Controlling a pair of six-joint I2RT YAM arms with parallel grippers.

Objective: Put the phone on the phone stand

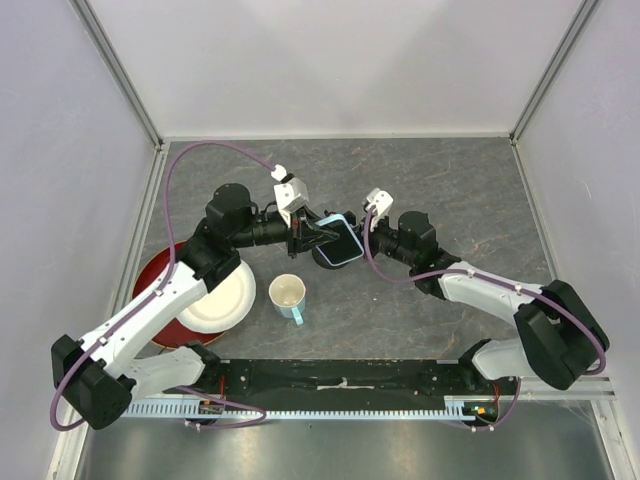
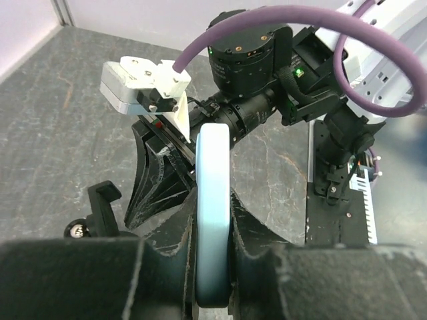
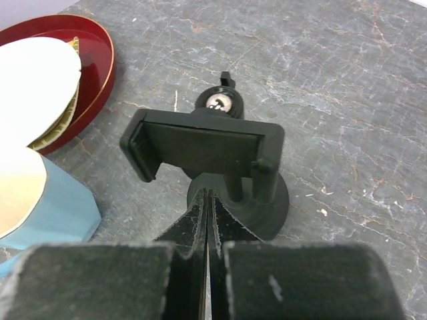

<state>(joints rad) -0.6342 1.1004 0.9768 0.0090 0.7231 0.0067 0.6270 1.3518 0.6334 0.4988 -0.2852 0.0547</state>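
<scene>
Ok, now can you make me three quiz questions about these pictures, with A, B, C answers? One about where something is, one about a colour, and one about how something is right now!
1. Where is the phone?
A) flat on the table
B) in the left pincer
C) inside the cup

2. What colour is the bottom plate under the white plate?
A) red
B) green
C) yellow

3. The clamp on the phone stand is...
A) broken off
B) holding the phone
C) empty

Answers:
1 B: the phone stands edge-on between the left pincer's fingers.
2 A: a red rim shows beside the white plate.
3 C: nothing sits in the clamp.
</scene>
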